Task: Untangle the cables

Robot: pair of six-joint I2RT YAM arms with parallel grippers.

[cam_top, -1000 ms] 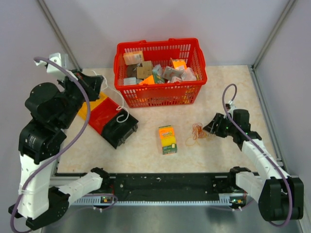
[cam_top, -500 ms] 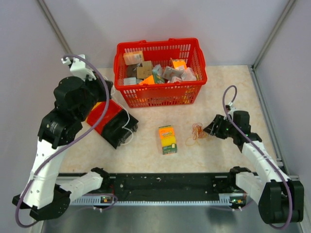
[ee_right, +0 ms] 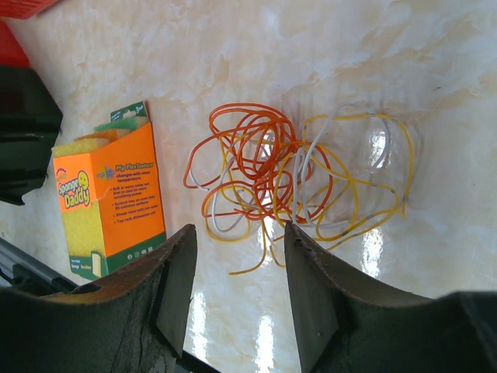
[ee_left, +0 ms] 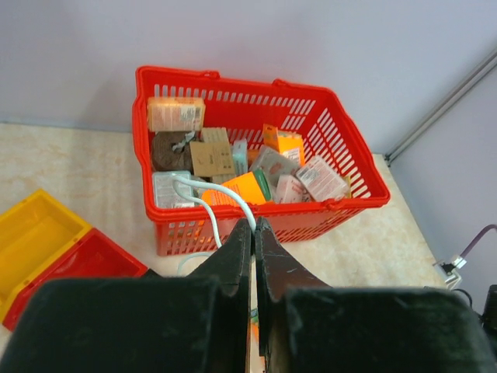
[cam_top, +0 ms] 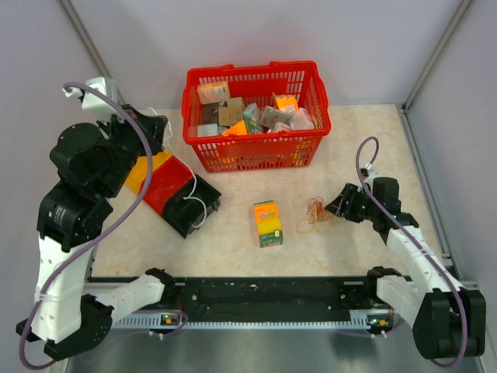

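The cables (cam_top: 316, 210) are a small tangle of thin orange, yellow and white wires lying flat on the table right of the yellow-green sponge box (cam_top: 268, 223). In the right wrist view the cables (ee_right: 295, 175) lie just ahead of my right gripper (ee_right: 239, 233), which is open and empty, its tips short of the loops. In the top view the right gripper (cam_top: 335, 206) sits just right of the bundle. My left gripper (ee_left: 253, 227) is shut on a thicker white cord (ee_left: 221, 196) and is raised at the back left (cam_top: 158, 134).
A red basket (cam_top: 252, 74) full of small packages stands at the back centre; it also shows in the left wrist view (ee_left: 194, 225). An open yellow, red and black case (cam_top: 167, 183) lies at the left, the white cord (cam_top: 192, 175) hanging over it. The sponge box (ee_right: 109, 194) is left of the right gripper.
The left arm swung right toward the basket and has come back left, carrying the white cord. The right arm and the cable bundle have not moved.
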